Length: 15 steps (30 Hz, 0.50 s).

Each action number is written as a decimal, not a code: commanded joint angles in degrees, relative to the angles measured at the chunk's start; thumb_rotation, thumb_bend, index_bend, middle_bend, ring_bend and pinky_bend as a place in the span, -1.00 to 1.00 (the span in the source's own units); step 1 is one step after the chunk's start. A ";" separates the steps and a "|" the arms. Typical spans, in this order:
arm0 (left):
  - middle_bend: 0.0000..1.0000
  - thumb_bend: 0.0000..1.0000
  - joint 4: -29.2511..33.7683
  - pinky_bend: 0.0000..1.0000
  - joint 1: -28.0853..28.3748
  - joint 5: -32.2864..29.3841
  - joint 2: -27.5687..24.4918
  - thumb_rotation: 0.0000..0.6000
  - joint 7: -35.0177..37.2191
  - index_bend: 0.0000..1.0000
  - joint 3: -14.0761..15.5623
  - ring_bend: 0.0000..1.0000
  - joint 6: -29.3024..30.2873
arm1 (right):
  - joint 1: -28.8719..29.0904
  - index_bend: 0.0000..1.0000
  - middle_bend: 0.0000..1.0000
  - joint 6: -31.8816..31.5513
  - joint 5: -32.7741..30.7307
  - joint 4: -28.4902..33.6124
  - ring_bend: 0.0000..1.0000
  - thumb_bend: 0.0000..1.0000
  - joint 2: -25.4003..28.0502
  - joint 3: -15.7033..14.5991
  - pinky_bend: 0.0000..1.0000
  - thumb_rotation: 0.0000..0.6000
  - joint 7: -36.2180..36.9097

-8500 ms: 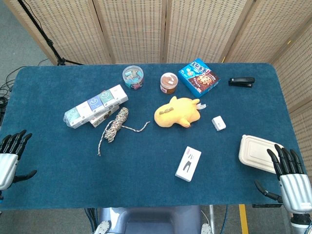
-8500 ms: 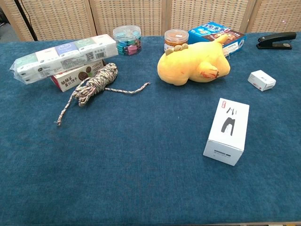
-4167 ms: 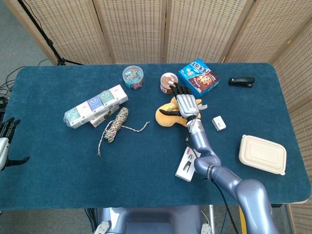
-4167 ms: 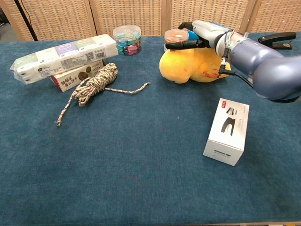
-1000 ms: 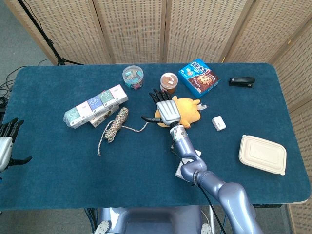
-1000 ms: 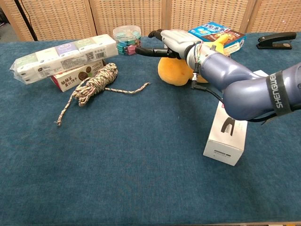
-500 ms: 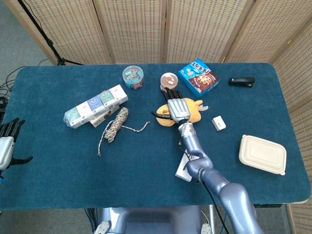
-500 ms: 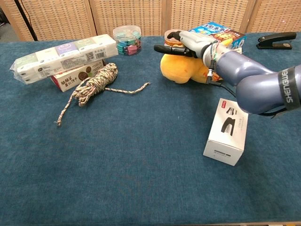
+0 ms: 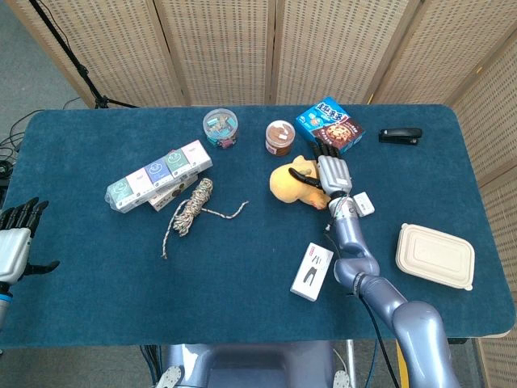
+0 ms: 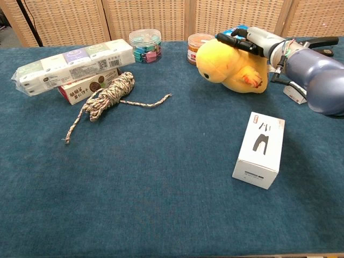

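Note:
A yellow plush toy (image 9: 292, 186) lies on the blue table, just in front of a brown jar (image 9: 280, 136) and a blue snack box (image 9: 329, 127). My right hand (image 9: 333, 174) lies open over the toy's back, thumb on top. In the chest view the plush toy (image 10: 228, 67) faces left with its head raised, and the right hand (image 10: 252, 40) touches its upper back. My left hand (image 9: 16, 242) hangs off the table's left edge, fingers apart, holding nothing.
A coiled rope (image 9: 191, 206), a tissue pack (image 9: 158, 174) and a clip jar (image 9: 220, 128) sit at the left. A white carton (image 9: 312, 271) lies near the front. A small white box (image 9: 363, 204), a stapler (image 9: 401, 135) and a lidded food container (image 9: 435, 255) are at the right.
My right hand swept from the toy's left side to its right. The toy shifted right and turned, its head now raised. The left hand barely moved.

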<state>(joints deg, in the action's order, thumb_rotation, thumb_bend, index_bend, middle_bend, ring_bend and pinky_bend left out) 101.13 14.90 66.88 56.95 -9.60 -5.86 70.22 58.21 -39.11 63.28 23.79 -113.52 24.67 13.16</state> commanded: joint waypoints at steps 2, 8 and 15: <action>-1.00 -1.00 0.02 -1.00 -0.04 0.12 -0.08 1.00 0.21 -1.00 0.04 -1.00 0.03 | -0.66 -1.00 -1.00 -0.44 -0.89 0.85 -1.00 -1.00 1.26 0.87 -1.00 -1.00 -0.06; -1.00 -1.00 0.13 -1.00 -0.26 0.92 -0.48 1.00 1.24 -1.00 0.19 -1.00 0.19 | -2.17 -1.00 -1.00 -5.02 0.59 8.02 -1.00 -1.00 4.04 0.14 -1.00 -1.00 -1.45; -1.00 -1.00 0.42 -1.00 -0.91 2.81 -1.16 1.00 2.79 -1.00 0.61 -1.00 1.06 | -4.40 -1.00 -1.00 -10.80 0.94 21.68 -1.00 -1.00 8.45 -0.17 -1.00 -1.00 -7.57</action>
<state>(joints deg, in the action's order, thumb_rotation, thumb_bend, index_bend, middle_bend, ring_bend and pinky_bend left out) 101.49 14.13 69.48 55.91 -7.00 -5.34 71.13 55.12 -47.06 64.05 40.14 -107.41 24.70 8.86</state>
